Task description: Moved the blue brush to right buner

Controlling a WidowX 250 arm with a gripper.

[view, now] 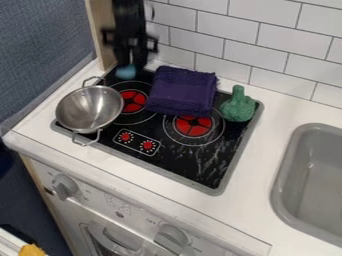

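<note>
The black gripper (130, 47) hangs at the upper left, over the stove's back left corner and close to the tiled wall. Right at its lower end is a small light blue thing (125, 72), perhaps part of the blue brush; the rest of it is hidden, and whether it is held cannot be told. The right burner (192, 126) is a red disc with rings around it, its back edge partly covered by a folded purple cloth (179, 92).
A steel bowl with wire handles (89, 109) stands on the stove's left side, beside the left burner (133, 100). A green bottle-shaped object (238, 106) is at the stove's right back. A grey sink (284, 165) lies farther right.
</note>
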